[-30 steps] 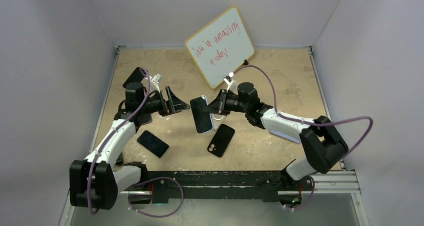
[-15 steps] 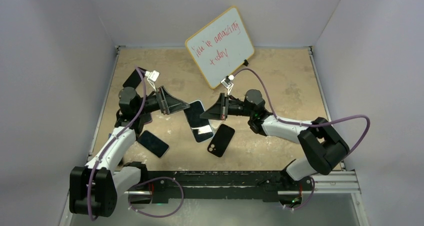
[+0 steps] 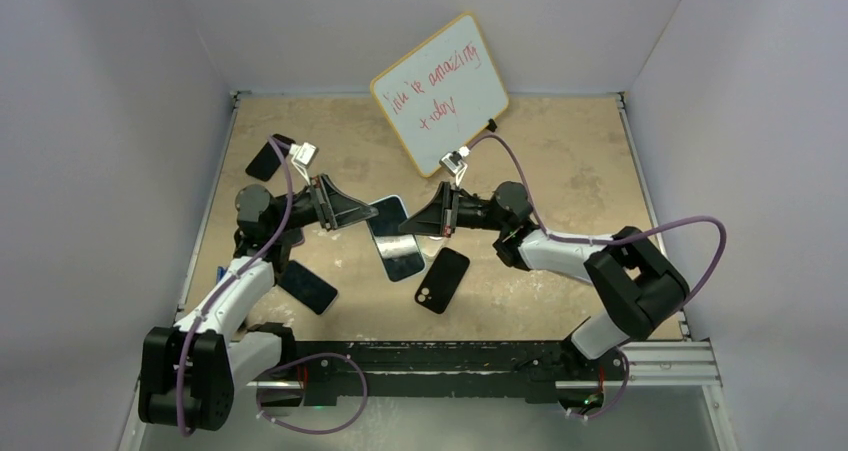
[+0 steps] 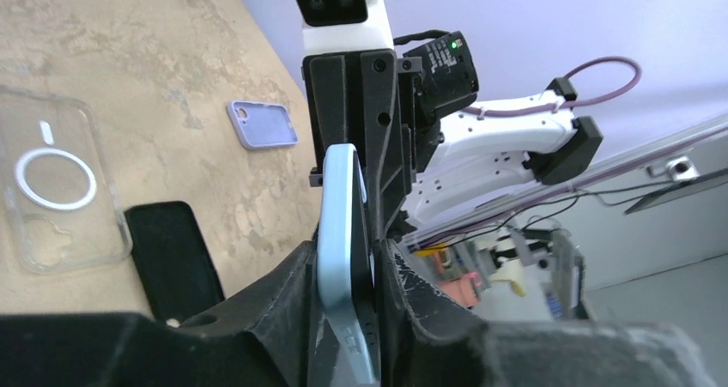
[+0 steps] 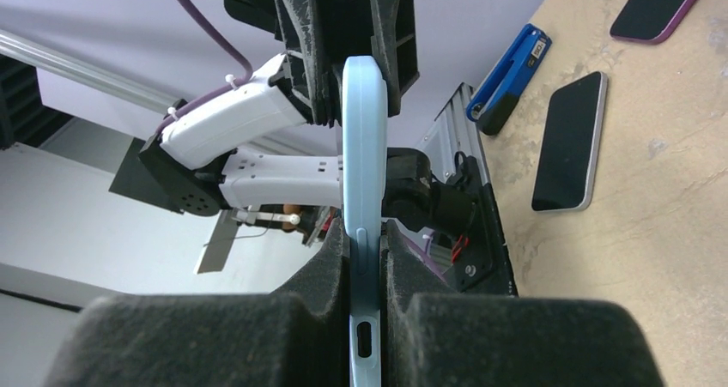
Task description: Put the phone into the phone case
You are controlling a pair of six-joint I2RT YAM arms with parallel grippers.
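Top view: even, diffuse light from above. I see only soft, faint shadows on the worktop (image 3: 570, 151), and the whiteboard (image 3: 440, 86) is bright but legible, with no glare. Both wrist views: the nearest foreground along the bottom edge is dark and soft. The phone (image 5: 364, 147) edge is crisp. Clutter beyond the worktop is blurred, and the walls are slightly washed out.

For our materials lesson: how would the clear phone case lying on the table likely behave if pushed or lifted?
The clear phone case is probably light: a thin, see-through shell. Lying flat, it would likely slide rather than tip. Such thin walls may flex when pinched.
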